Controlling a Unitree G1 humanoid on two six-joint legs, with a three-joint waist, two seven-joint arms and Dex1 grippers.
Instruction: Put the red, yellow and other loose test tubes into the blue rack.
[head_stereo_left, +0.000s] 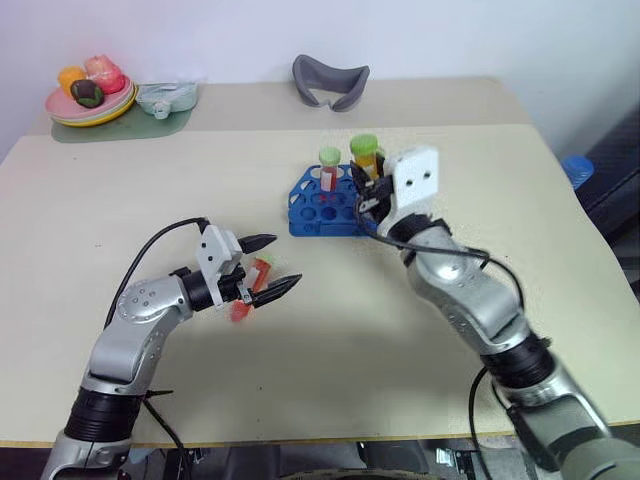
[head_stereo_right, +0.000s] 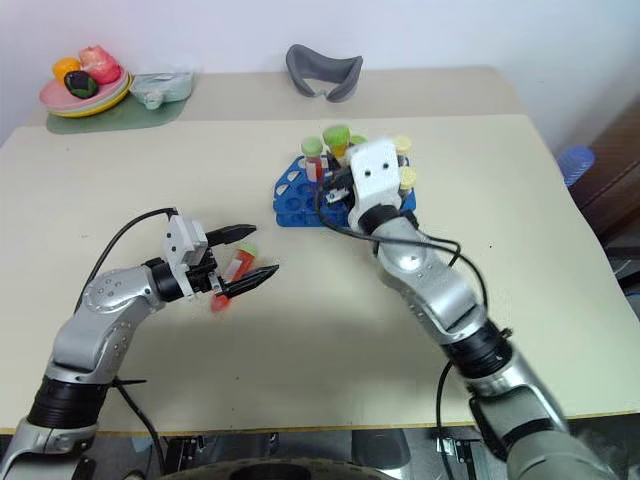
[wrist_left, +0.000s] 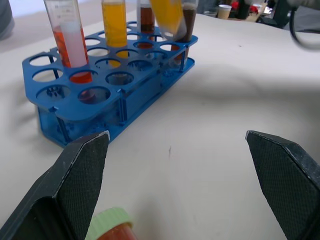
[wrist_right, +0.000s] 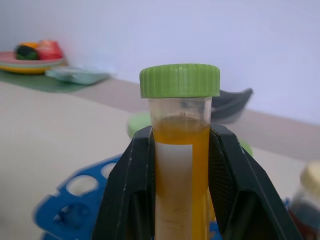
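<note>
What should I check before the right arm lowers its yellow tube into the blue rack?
1. Right gripper shut on the yellow tube: ok.
2. Tube upright, green cap up: ok.
3. Tube directly over a free hole of the blue rack: cannot tell.
4. Free holes left in the rack: ok, several open.
5. Left gripper away from the rack: ok, open above the loose red tube lying on the table.

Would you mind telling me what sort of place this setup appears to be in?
Probably a robotics test room staged as a lab bench: a blue rack of capped test tubes on a plain beige table, plus a plate of toy food and a grey headset against a bare wall.
</note>
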